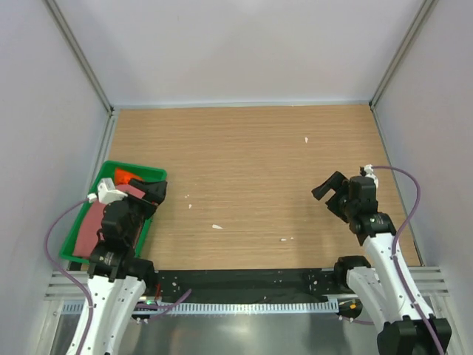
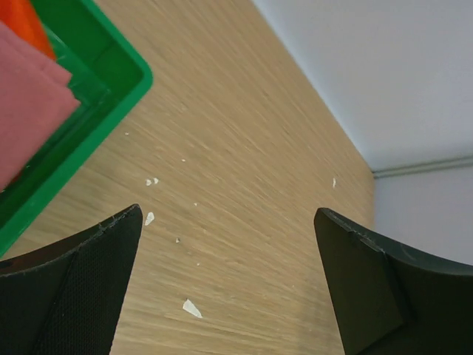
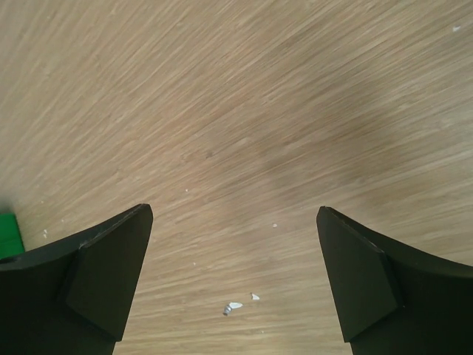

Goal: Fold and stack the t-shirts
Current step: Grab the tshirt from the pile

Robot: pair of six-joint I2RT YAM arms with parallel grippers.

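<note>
The rose-pink t-shirt lies folded in the green tray at the left, with the orange t-shirt showing at the tray's far end. Both show in the left wrist view: pink and orange. My left gripper is open and empty, held above the tray's right side. My right gripper is open and empty above the bare wood at the right. In the wrist views the left gripper and the right gripper have only tabletop between their fingers.
The wooden table carries small white scraps. Grey walls close in the left, back and right. A black rail runs along the near edge by the arm bases.
</note>
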